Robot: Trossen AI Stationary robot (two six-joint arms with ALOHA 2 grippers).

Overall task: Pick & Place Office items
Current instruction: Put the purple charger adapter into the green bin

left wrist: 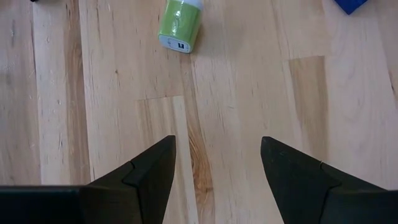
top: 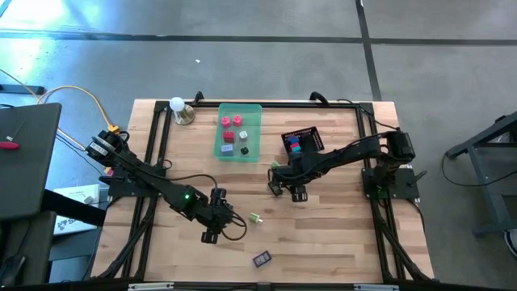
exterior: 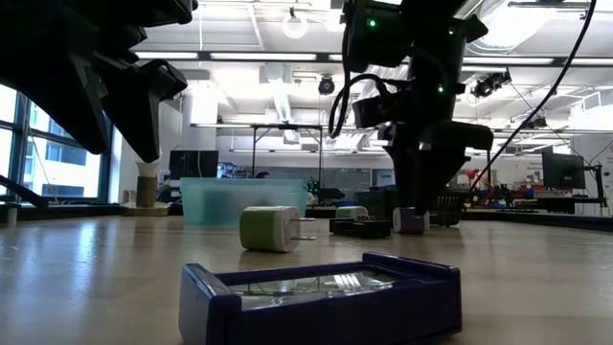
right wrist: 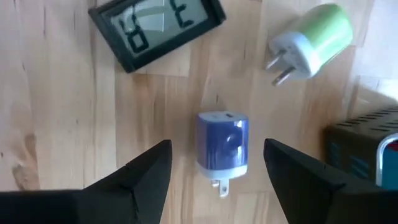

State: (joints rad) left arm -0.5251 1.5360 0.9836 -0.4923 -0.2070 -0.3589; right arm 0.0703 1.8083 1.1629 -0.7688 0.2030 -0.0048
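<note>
My right gripper (right wrist: 217, 143) is open and points down over a lavender-blue plug adapter (right wrist: 222, 149) lying on its side on the wood. Its fingers stand on either side of the adapter without touching it. Beside it lie a black display (right wrist: 155, 28) and a green-and-white adapter (right wrist: 314, 37). My left gripper (left wrist: 217, 140) hovers open over bare wood near the front left (top: 212, 233). Another green-and-white adapter (left wrist: 180, 28) lies ahead of it. A blue-framed piece (exterior: 321, 297) lies near the front edge. Several small items sit in the green tray (top: 239, 131).
The black mesh basket (top: 303, 141) stands just behind my right gripper (top: 279, 184) and holds a few coloured pieces. A lamp (top: 179, 109) stands at the far left corner. The black frame rails (top: 153, 145) run along the table sides. Bare wood lies at the front right.
</note>
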